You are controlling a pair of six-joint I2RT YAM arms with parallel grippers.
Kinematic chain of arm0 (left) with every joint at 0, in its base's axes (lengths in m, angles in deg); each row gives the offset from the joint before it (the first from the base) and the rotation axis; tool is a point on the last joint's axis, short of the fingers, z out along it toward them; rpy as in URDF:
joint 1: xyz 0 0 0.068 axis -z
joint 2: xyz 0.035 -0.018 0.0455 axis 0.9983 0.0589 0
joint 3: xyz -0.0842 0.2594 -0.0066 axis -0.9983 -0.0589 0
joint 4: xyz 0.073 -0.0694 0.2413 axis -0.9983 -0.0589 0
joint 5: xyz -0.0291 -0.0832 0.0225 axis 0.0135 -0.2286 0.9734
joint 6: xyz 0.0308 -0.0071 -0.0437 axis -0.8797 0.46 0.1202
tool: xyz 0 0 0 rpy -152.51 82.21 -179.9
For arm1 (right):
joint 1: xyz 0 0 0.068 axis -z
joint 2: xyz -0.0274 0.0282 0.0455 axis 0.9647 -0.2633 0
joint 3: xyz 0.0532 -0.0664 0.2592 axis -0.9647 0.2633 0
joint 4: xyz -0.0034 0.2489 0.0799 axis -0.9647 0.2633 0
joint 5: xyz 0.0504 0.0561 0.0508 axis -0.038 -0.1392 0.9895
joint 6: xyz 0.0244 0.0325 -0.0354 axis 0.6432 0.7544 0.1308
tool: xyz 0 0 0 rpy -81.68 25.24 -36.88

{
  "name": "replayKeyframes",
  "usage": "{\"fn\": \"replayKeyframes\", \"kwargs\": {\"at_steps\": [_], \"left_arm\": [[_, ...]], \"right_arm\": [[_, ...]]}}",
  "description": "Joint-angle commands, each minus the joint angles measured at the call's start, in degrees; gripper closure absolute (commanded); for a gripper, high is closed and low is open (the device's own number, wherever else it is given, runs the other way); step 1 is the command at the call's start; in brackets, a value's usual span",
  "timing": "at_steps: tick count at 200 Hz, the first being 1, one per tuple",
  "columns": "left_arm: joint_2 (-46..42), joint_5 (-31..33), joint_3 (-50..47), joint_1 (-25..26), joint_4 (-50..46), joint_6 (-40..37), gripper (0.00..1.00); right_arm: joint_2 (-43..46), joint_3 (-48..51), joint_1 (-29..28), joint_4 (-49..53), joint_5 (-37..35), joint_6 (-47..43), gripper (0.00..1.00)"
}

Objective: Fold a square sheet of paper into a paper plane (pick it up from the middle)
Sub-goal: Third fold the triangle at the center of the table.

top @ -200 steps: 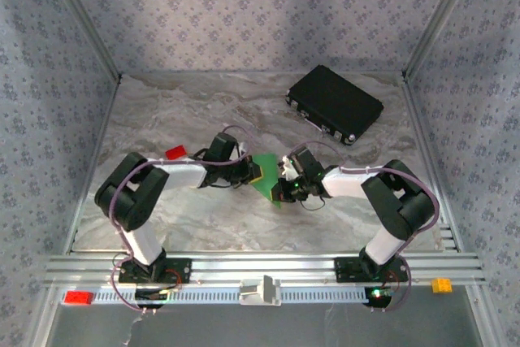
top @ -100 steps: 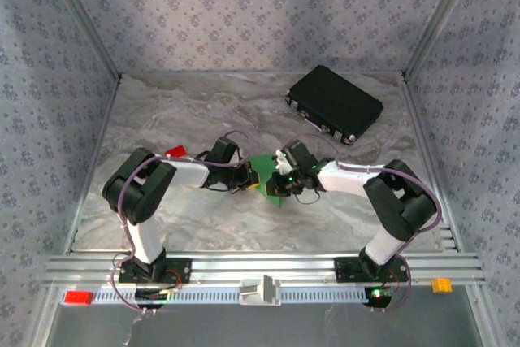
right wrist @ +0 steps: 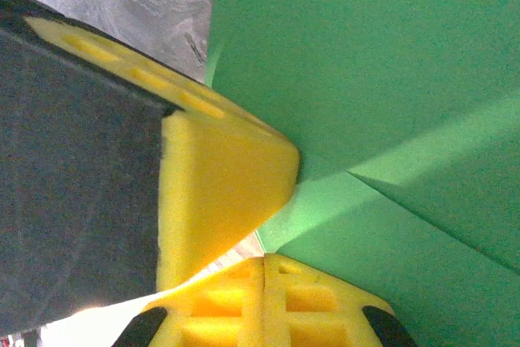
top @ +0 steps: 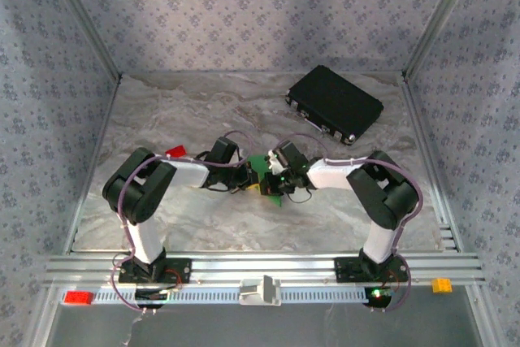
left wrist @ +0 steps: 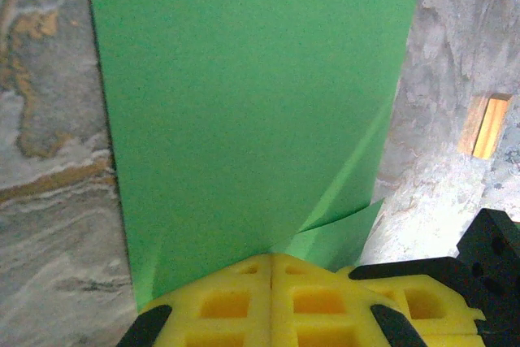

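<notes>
The square sheet of paper [top: 274, 193] lies in the middle of the table as a bright green folded shape with creased flaps [left wrist: 244, 103] [right wrist: 366, 54]. My left gripper [top: 253, 178] [left wrist: 271, 259] is shut, with its yellow tips set down on the paper's near edge. Coming in from the right, my right gripper [top: 275, 176] [right wrist: 264, 259] is also shut, its tips at a corner of a folded flap. The two grippers almost touch: the left one's fingers [right wrist: 219, 193] loom in the right wrist view, and the right one's fingers [left wrist: 414, 302] sit low right in the left wrist view.
A black case [top: 335, 104] lies at the back right. A small red block [top: 175, 152] sits by the left arm's forearm. Patterned walls close in three sides, and an aluminium rail [top: 260, 270] runs along the front.
My right gripper has slid left over the paper until it is next to the left gripper, covering more of the green. The left arm shifted slightly at first, then stayed still.
</notes>
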Motion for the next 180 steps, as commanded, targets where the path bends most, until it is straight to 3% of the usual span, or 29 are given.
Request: {"fn": "replayKeyframes", "kwargs": {"at_steps": [1, 100, 180], "left_arm": [[1.6, 2.2, -2.2, -0.9, -4.5, -1.1, 1.0], [0.3, 2.1, -2.9, -1.2, -3.1, 0.1, 1.0], [0.9, 2.2, -2.7, -1.1, -3.3, 0.2, 1.0]], "right_arm": [[2.0, 2.9, 0.4, 4.4, -1.0, -1.5, 0.95], [13.2, 6.9, 2.7, 7.9, 0.8, -3.3, 0.92], [6.1, 5.2, 1.8, 5.8, 2.8, -3.4, 0.9]]}}
